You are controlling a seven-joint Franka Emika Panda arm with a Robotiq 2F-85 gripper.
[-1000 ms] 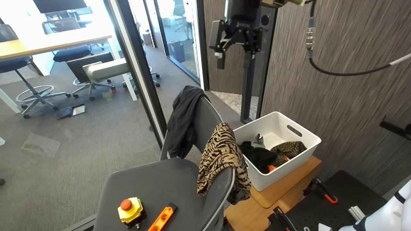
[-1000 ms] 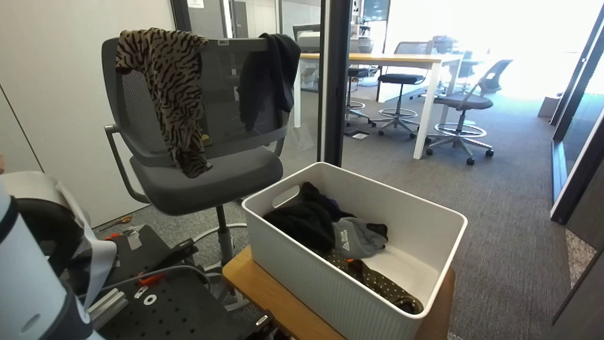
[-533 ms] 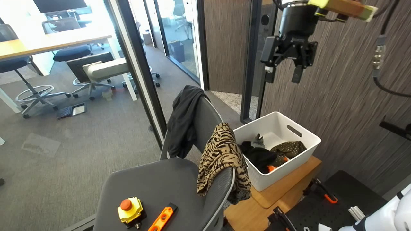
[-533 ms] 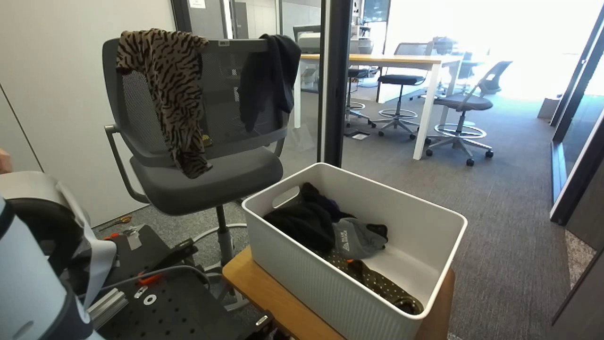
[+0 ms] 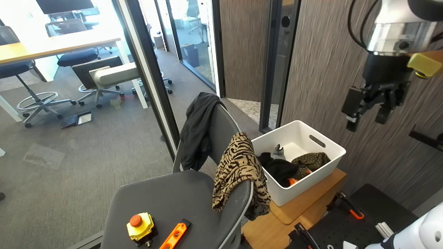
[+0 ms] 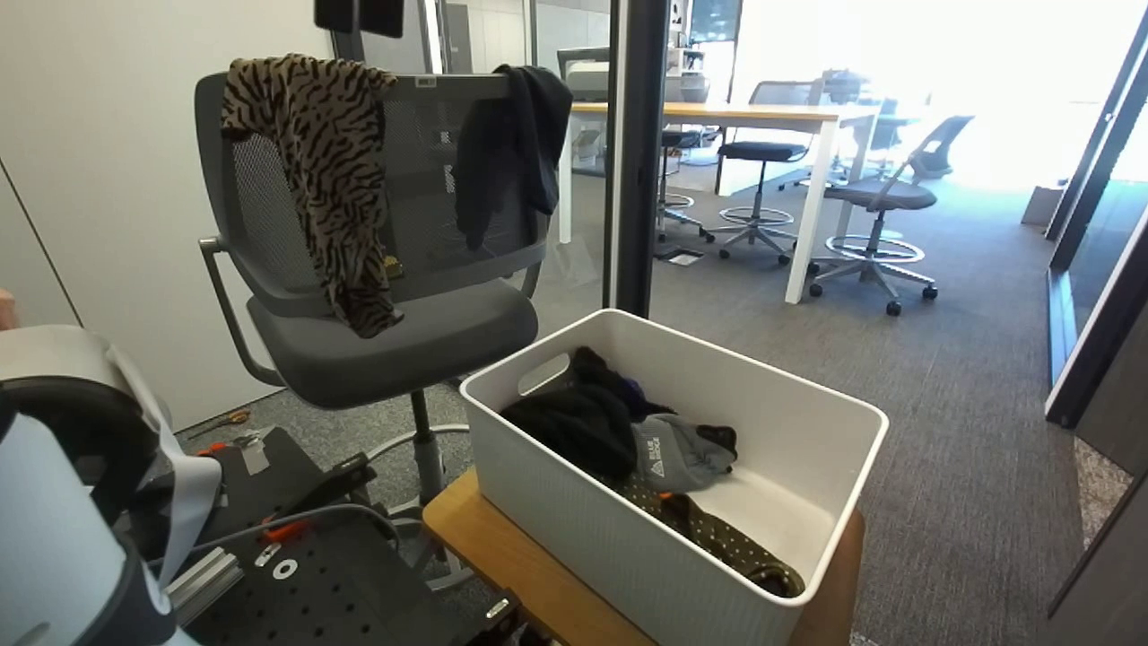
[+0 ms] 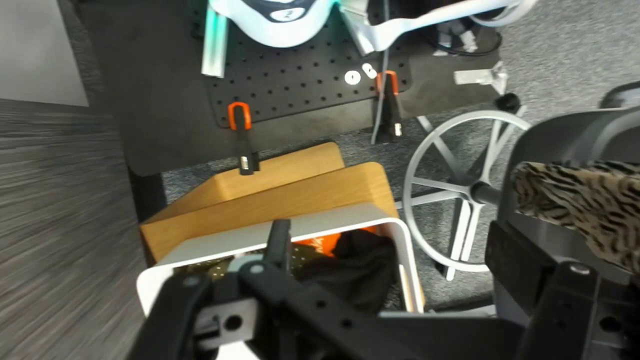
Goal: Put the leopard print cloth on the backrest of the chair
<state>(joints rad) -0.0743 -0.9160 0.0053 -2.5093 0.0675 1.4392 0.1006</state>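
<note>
Leopard print cloth (image 6: 336, 170) drapes over chair's backrest (image 6: 423, 202)

In an exterior view, the cloth hangs over the top edge at the frame's upper left, apart from a dark garment (image 6: 520, 148) at upper centre. The hand (image 5: 367, 121), at the frame's right in an exterior view, has its fingers spread wide and grips nothing.

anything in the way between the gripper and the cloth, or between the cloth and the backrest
Nothing visible. The cloth is already draped over the backrest. The gripper, open, hangs apart from it; the bin sits lower, so it likely wouldn't block a direct path.
</note>
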